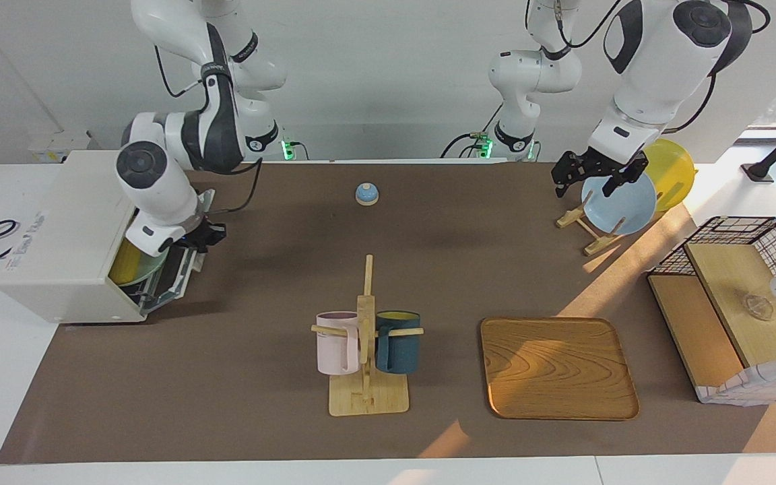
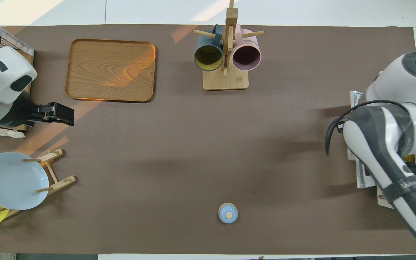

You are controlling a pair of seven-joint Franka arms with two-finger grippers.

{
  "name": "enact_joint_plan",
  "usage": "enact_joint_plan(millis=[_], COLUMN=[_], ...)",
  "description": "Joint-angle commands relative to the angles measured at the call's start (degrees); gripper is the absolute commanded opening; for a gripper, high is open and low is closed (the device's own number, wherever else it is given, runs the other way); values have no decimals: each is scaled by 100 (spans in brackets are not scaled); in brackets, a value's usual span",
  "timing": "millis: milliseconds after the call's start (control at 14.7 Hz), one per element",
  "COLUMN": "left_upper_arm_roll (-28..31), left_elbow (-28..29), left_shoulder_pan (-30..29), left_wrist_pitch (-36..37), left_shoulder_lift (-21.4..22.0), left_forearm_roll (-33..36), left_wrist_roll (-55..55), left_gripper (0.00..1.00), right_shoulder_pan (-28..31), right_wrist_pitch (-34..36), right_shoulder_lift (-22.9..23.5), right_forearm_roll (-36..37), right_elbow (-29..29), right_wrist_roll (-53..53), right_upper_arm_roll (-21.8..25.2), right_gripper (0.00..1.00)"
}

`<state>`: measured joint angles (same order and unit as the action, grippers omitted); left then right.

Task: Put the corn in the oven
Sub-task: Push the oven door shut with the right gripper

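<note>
Apparently the corn is already inside the oven, at the right arm's end of the table. A yellow shape shows in the cavity just past the door opening, partly hidden by the arm, so can't be 100% sure it's the cob. The right gripper sits at the top edge of the oven door, which looks tilted, neither flat down nor fully shut. Can't tell whether its fingers are spread or closed on anything. Main risks, as I judge them:

- If the cob lies close to the opening, swinging the door could pinch it or knock it out.
- A smooth plastic cob prob rolls easily on a rack.
- The wrist is tight against the oven front, so a fast pull-back could snag the door or shove the oven.

The left gripper waits w/ fingers spread and empty near the blue plate on its rack, so no conflict there.
</note>
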<state>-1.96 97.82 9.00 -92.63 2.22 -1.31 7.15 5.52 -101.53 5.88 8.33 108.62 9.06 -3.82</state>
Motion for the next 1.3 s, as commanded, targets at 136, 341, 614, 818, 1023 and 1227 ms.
enact_joint_plan(millis=[136, 341, 614, 818, 1023, 1227], left_upper_arm_roll=[-50, -50, -50, -50, -50, -50], left_elbow=[97, 97, 97, 97, 97, 97], left_shoulder_pan=[-74, -74, -74, -74, -74, -82], left_wrist_pitch=[-53, -53, -53, -53, -53, -53], left_shoulder_lift=[121, 121, 112, 121, 121, 121], left_forearm_roll=[52, 52, 52, 52, 52, 52], left_wrist_roll=[-64, -64, -64, -64, -64, -64], left_gripper=[100, 100, 100, 100, 100, 100], right_shoulder_pan=[475, 415, 300, 283, 125, -16], right_wrist_pitch=[537, 1195, 1715, 1707, 1768, 1795], right_shoulder_lift=[-393, -605, -623, -597, -561, -526], right_forearm_roll=[293, 144, -478, -560, -630, -630], right_elbow=[-166, -805, -1431, -1643, -1722, -1739], right_wrist_roll=[842, 870, 800, 363, -18, -211], right_upper_arm_roll=[109, 22, -93, -119, -145, -154], right_gripper=[0, 7, 100, 100, 100, 100])
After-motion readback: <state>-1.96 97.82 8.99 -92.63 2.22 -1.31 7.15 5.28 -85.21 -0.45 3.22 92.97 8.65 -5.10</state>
